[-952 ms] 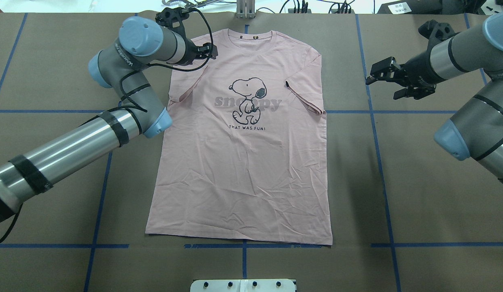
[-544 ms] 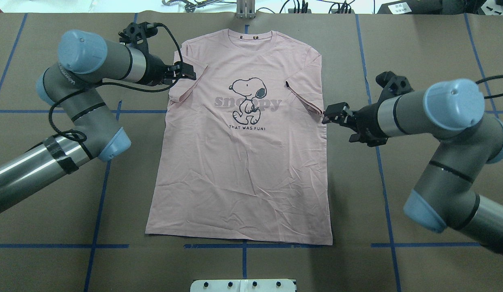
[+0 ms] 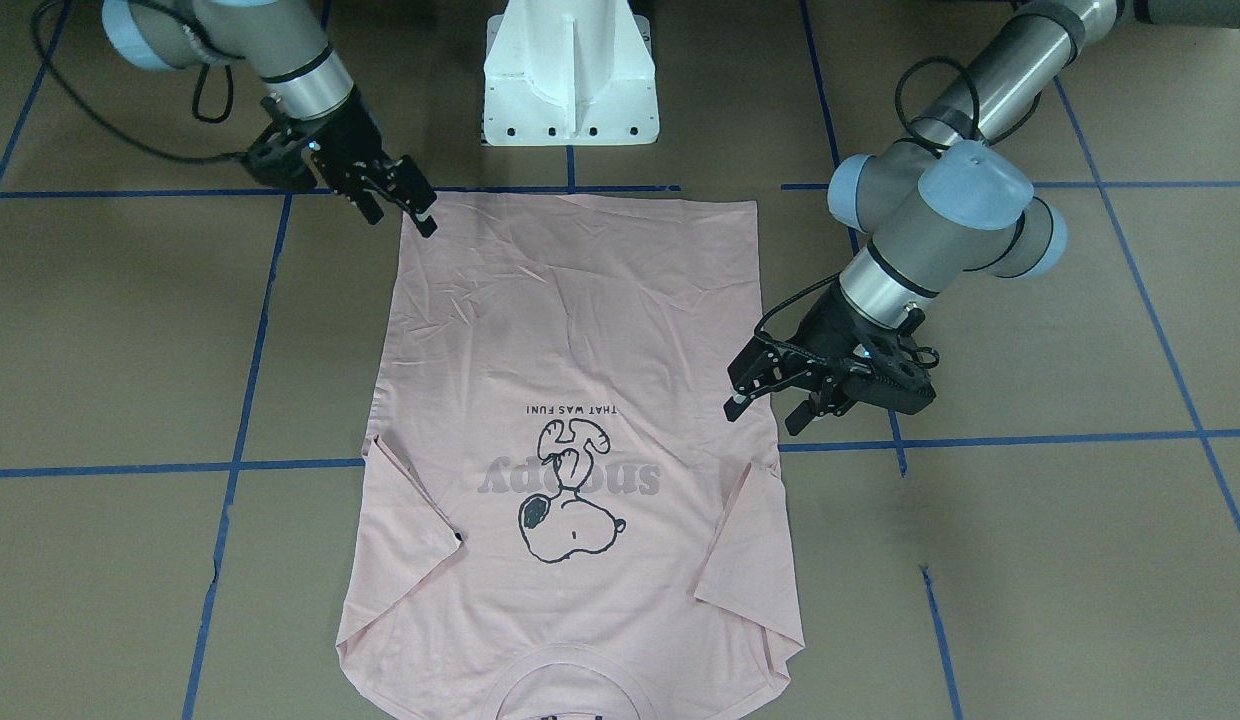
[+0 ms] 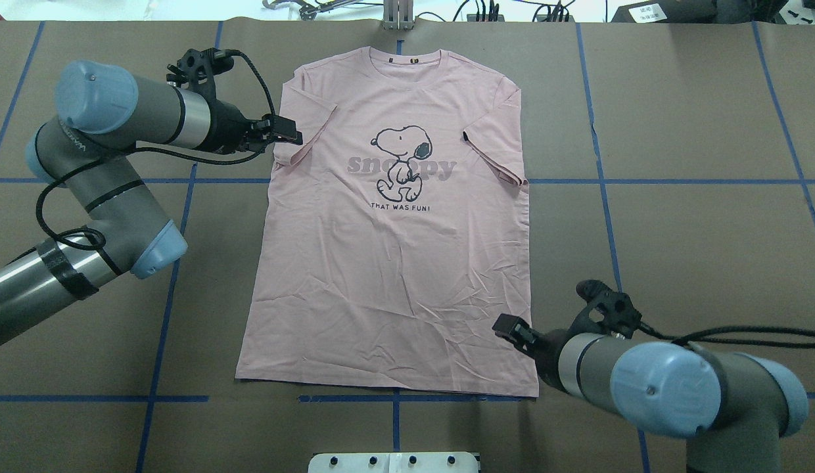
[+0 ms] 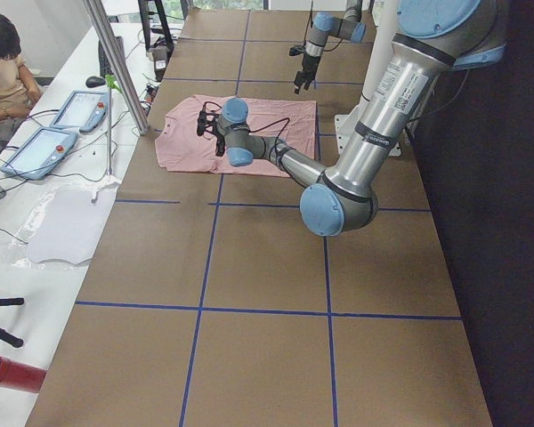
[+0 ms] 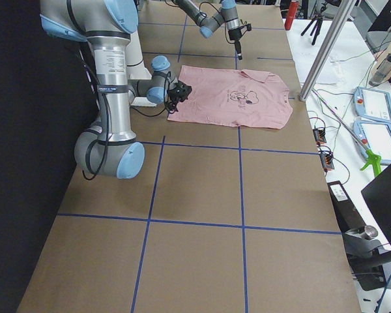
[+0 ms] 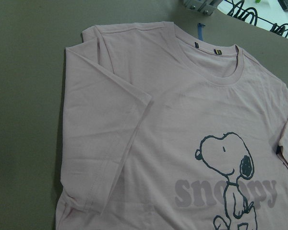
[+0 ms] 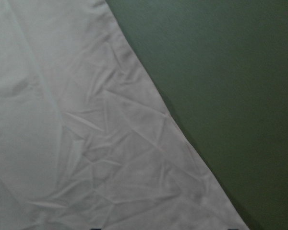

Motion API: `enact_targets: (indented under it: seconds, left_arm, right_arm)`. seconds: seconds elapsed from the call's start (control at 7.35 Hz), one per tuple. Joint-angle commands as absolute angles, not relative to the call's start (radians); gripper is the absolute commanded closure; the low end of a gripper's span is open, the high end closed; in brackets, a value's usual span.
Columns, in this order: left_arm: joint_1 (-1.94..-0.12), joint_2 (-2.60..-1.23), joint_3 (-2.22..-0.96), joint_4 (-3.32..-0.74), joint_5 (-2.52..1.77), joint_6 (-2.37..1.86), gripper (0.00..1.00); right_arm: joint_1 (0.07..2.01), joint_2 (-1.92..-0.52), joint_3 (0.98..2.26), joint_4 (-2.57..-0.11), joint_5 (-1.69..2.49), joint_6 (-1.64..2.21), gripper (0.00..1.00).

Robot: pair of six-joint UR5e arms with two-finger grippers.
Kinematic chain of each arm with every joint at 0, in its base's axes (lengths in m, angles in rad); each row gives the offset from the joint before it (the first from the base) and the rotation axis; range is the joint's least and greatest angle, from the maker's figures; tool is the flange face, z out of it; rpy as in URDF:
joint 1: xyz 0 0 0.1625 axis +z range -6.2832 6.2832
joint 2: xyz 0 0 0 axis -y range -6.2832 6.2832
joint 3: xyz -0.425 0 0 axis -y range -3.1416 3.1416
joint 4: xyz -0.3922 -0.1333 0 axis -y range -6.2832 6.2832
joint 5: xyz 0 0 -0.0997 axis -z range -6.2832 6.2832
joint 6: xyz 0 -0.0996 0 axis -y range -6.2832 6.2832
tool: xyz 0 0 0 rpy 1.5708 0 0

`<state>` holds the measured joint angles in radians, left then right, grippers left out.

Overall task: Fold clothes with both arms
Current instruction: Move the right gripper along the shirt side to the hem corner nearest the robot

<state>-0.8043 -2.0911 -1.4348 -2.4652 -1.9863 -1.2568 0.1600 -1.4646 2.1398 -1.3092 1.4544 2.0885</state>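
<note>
The pale pink T-shirt (image 4: 388,263) lies flat and print up, collar at the far edge, both sleeves folded inward; it also shows in the front view (image 3: 570,340). My left gripper (image 4: 286,131) is open and empty at the outer edge of the shirt's left sleeve (image 7: 105,158), low over the table; it also shows in the front view (image 3: 763,412). My right gripper (image 4: 512,330) is open and empty over the shirt's right side edge, close to the near hem corner (image 8: 197,191); it also shows in the front view (image 3: 400,208). Neither wrist view shows its fingers clearly.
The brown table (image 4: 697,217) carries a grid of blue tape lines. The white pedestal (image 3: 570,70) stands at the near edge. A metal post (image 4: 397,13) and cables line the far edge. An operator (image 5: 0,71) with pendants sits beyond it.
My right arm swung from beside the right sleeve back to the near right hem corner. My left gripper drew back from the shoulder to the sleeve's outer edge.
</note>
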Motion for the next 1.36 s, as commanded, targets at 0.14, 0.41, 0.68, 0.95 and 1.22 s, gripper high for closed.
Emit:
enact_targets:
  seconds: [0.14,0.41,0.68,0.95,1.22]
  left_arm:
    - [-0.804,-2.089,-1.436,-2.467,-1.982,-1.259,0.13]
    - [-0.802,-2.089,-1.431,-2.467,-1.98,-1.258,0.13]
    - [-0.802,-2.089,-1.43,-2.467,-1.982,-1.259,0.12]
    - [-0.802,-2.088,-1.43,-2.465,-1.98,-1.259,0.12]
    - [-0.802,-2.089,-1.428,-2.465,-1.979,-1.261,0.11]
  right_arm:
    - [0.003,-1.456,2.129,-1.471,1.332,2.23,0.23]
    - [0.003,-1.453,2.094,-1.477,1.331,2.23,0.27]
    - [0.005,-1.454,2.088,-1.479,1.331,2.23,0.32]
    - [0.006,-1.451,2.086,-1.48,1.331,2.23,0.63]
    - [0.012,-1.451,2.086,-1.491,1.331,2.23,0.93]
